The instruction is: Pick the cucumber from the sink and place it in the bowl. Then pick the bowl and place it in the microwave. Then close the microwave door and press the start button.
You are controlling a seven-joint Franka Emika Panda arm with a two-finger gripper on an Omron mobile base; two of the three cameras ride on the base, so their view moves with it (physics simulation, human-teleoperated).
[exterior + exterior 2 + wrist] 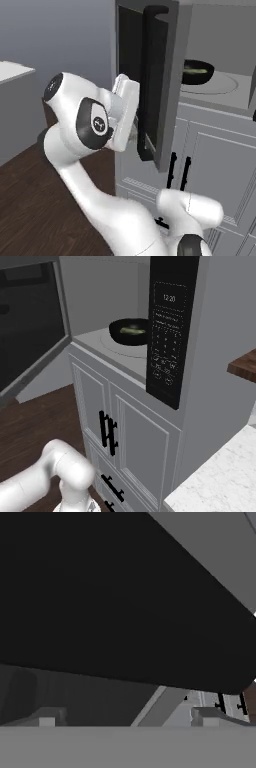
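Inside the microwave [100,286], on the round turntable, the bowl [129,332] sits with the cucumber [131,331] lying in it as a pale green piece. In the left base view the same bowl [197,71] is at about 2 o'clock from the door. So the carrying part looks finished, and the step in hand is, I judge, to close the microwave door [145,80].

The door stands wide open, swung out toward the room, and its dark glass is turned to the hand. The gripper [134,131] is pressed close to the outer face of the door, near its lower edge. In the hand view the fingertips [47,718] stand apart with nothing between them, so the tool is released and holds nothing.

To do this step well, I think the hand should push flat on the glass, far from the hinge side, and follow the arc of the door, not a straight line. A push near the lower edge could slip under the frame.

About room: the free edge of the door hangs over the cabinet doors [210,160] with black handles, and the elbow of the arm is at 8 o'clock from the door, near it. The control panel [170,326] at the right of the opening is free for the start button later. The marble counter [220,476] lies at 5 o'clock, well apart.
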